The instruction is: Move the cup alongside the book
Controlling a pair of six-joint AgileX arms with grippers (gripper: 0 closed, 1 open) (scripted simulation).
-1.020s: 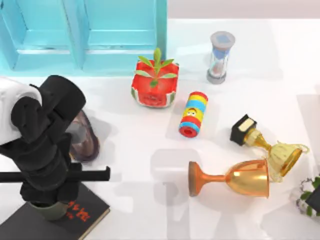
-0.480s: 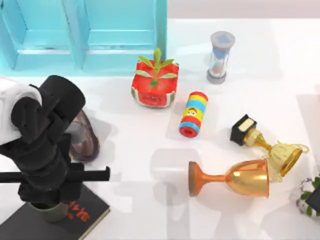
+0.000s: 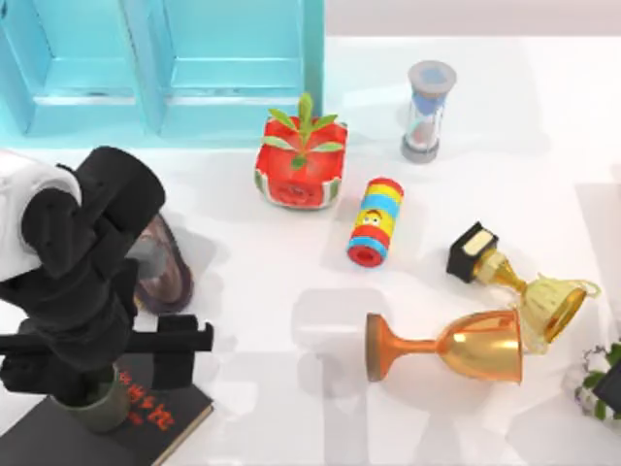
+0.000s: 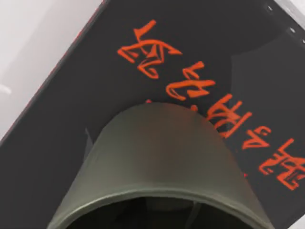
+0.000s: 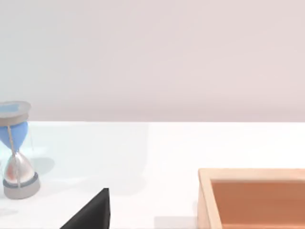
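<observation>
Olive-grey, the cup [image 3: 97, 416] rests between the left gripper's wide-open fingers at the table's near left corner. It sits directly on the book [image 3: 167, 416], by the red lettering, not beside it. Bare table [image 3: 291, 408] lies just to the right of the book's edge, so I judge a short sideways carry comes after the grasp.

White table [image 3: 291, 291] carries, right of the left gripper [image 3: 82, 383]: watermelon planter [image 3: 301, 175], hourglass [image 3: 425, 112], striped roller [image 3: 375, 221], toppled orange goblet [image 3: 456, 347], gold trophy [image 3: 519, 282]; black book [image 3: 155, 417] beneath the gripper, dark shoe [image 3: 160, 267] just behind it.
</observation>
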